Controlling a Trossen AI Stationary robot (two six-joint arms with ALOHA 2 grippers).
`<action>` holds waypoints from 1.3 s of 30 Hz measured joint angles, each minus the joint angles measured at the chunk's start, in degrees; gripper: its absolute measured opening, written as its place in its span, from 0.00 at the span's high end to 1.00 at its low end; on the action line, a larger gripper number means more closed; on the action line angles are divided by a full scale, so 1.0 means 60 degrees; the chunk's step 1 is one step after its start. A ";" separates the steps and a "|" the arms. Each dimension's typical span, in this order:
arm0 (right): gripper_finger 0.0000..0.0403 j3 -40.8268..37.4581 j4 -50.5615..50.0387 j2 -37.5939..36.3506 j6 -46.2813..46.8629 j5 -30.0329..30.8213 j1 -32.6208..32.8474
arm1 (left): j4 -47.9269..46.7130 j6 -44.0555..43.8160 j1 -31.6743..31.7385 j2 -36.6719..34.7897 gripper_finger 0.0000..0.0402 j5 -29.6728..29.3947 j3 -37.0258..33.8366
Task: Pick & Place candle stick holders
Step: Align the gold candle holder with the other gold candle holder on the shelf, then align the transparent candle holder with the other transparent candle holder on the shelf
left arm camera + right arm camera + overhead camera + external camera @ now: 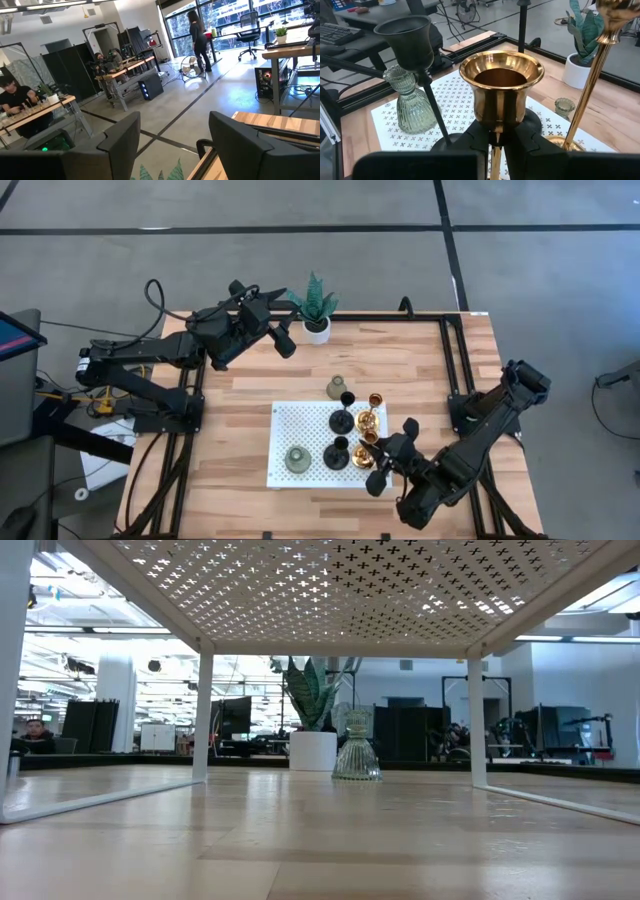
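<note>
A white perforated stand [290, 420] in the table's middle carries two black stemmed holders [342, 420] [337, 455], a grey-green bell-shaped holder [298, 459] and two gold stemmed holders [372, 412] [366, 452]. A second grey-green holder [337, 387] stands on the wood just beyond the stand and also shows in the low view [357, 745]. My right gripper [383, 463] is at the stand's near right corner, shut on the nearer gold holder [501, 85]. My left gripper [285, 340] is open and empty, raised at the far left beside the plant. My right gripper pinches the gold holder's thin stem [496, 150] just under its cup between the two fingers [481, 137]. The fingers come from the table's near right side, across the stem. The holder stands upright; the fingers hide its base, so I cannot tell whether it rests on the stand.
A green spiky plant in a white pot [316, 310] stands at the table's far edge. The other gold holder's stem [590, 85] and a black holder [412, 40] rise close on either side of the held one. People sit at desks in the room beyond.
</note>
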 joint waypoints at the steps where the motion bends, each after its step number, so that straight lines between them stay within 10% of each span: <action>1: 0.94 0.0001 0.0001 -0.0005 -0.0003 -0.0053 0.0003 | 0.0000 0.0000 0.0001 0.0000 0.41 0.0000 0.0000; 11: 0.94 -0.0011 -0.0025 -0.0078 -0.0010 -0.0235 0.0055 | 0.0000 0.0000 0.0000 0.0000 0.41 0.0000 0.0000; 27: 0.51 0.0201 -0.0436 -0.0123 0.0030 -0.2801 0.0123 | -0.0004 0.0000 0.0000 0.0000 0.41 0.0000 0.0000; 39: 0.59 0.1168 -0.1526 -0.1585 0.0081 -0.5249 0.0119 | -0.0003 0.0000 0.0001 0.0000 0.41 0.0000 0.0000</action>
